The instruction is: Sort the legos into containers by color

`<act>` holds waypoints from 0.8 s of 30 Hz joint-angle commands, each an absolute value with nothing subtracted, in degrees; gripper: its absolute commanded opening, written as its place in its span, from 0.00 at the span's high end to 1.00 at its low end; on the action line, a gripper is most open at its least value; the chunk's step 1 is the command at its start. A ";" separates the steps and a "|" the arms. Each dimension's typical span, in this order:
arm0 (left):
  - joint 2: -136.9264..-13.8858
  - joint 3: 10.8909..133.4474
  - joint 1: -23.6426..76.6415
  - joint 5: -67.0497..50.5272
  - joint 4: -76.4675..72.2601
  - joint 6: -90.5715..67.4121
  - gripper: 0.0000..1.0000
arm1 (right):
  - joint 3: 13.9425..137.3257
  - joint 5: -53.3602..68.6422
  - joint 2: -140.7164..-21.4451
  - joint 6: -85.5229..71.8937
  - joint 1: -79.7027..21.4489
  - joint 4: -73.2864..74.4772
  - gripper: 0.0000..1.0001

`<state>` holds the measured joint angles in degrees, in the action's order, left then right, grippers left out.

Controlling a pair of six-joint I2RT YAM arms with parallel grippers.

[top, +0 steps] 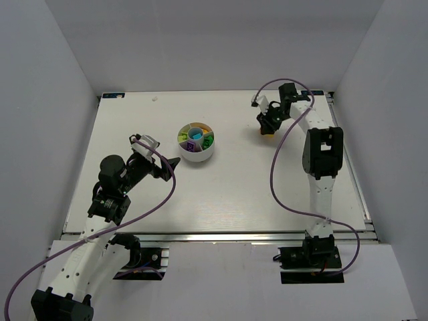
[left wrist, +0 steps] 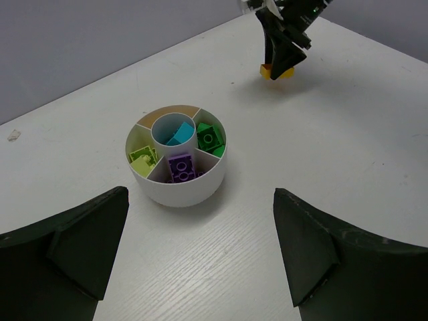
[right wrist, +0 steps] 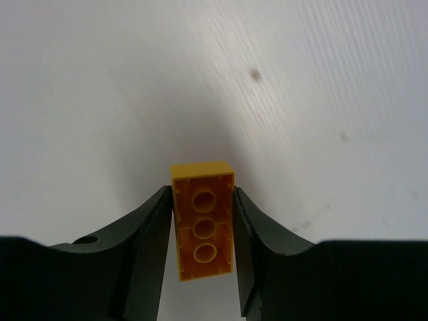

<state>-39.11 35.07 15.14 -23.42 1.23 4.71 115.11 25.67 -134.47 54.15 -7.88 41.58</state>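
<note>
The right hand [right wrist: 202,195] is down at the far right of the worktop [top: 234,194], its two dark fingers [right wrist: 150,227] pressed against the long sides of an orange brick [right wrist: 202,224], so it is grasping that brick. The brick is held upside down just above the surface, with its three hollow tubes facing up and its far end sticking out past the fingertips. The round white divided dish [left wrist: 180,190] sits near the middle of the worktop, well apart from the orange brick and to its left. In the dish, a cyan brick [left wrist: 175,132] is in the small central well, a lime brick [left wrist: 142,156] in the left wedge, a purple brick [left wrist: 180,167] in the near wedge and a green brick [left wrist: 209,138] in the right wedge. The left hand [top: 172,164] hangs released, jaws spread wide and grasping nothing, just to the near left of the dish and pointed toward it.
</note>
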 commanded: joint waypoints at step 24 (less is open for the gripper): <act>-37.53 33.49 15.38 -22.41 0.44 6.06 0.02 | 113.38 42.28 -130.52 -20.39 -26.02 -13.80 0.97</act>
